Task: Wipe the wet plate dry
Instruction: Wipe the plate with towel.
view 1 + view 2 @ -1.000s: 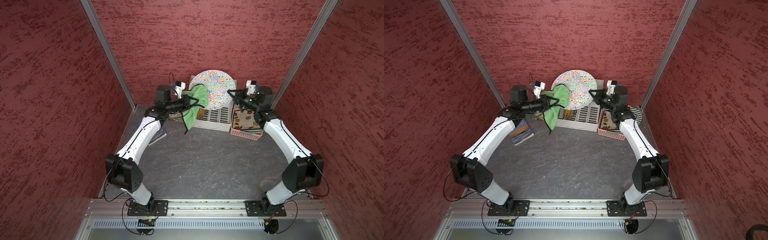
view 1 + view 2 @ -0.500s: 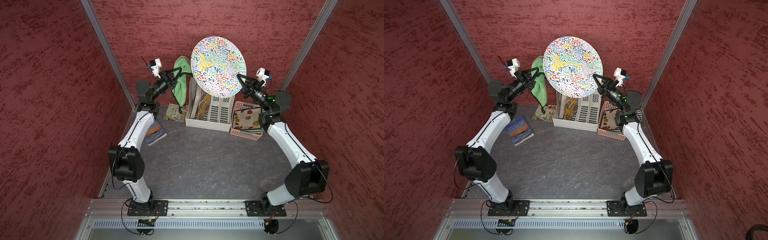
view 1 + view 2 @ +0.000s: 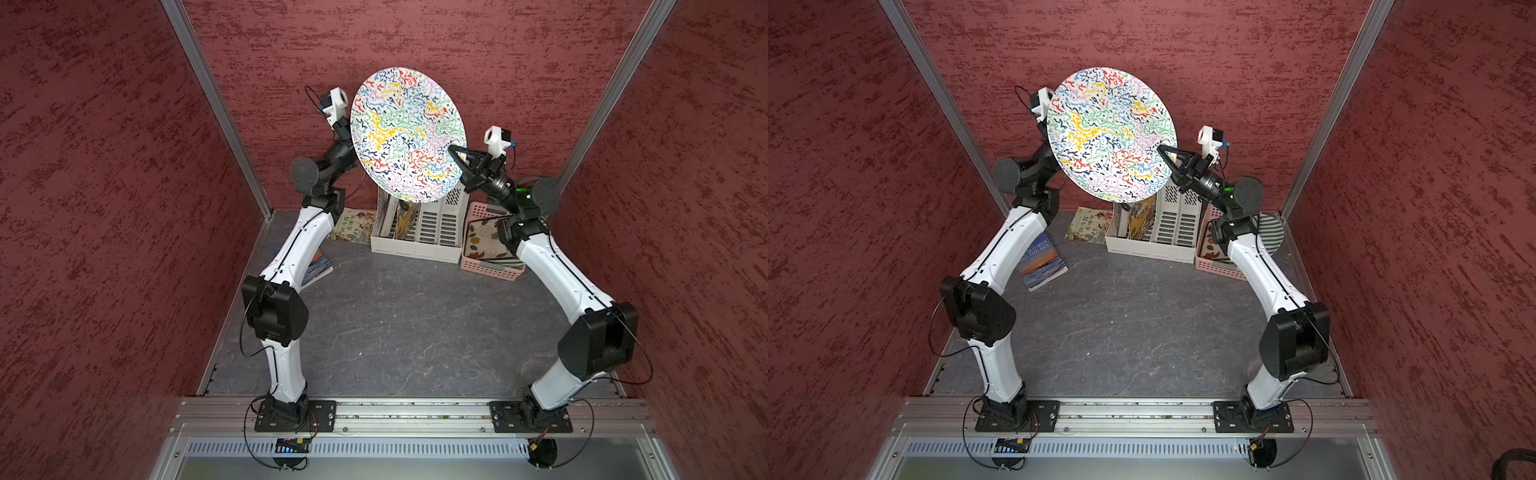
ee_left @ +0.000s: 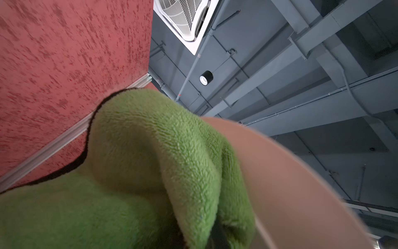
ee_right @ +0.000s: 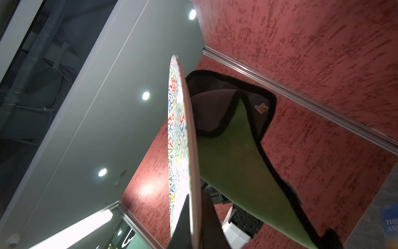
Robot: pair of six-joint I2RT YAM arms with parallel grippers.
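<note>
With right hand [image 3: 454, 152] clamped on the round squiggle-patterned plate [image 3: 405, 133] and left hand [image 4: 215, 237] pinching the fluffy green cloth [image 4: 150, 161] behind it, press flat, sweep slow, no yanking.

White arm links [image 3: 299, 245], black joints [image 3: 274, 311], thin black cables [image 3: 241, 336], black right gripper [image 3: 453, 150]

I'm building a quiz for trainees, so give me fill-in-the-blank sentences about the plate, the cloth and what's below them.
1. The plate is gripped by its rim in the ____ hand.
2. The cloth is mostly ____ in colour.
3. The cloth is on the plate's ____ side, away from its pattern.
4. Beside the white rack stands a ____ basket.

Missing words: right; green; back; pink
</note>
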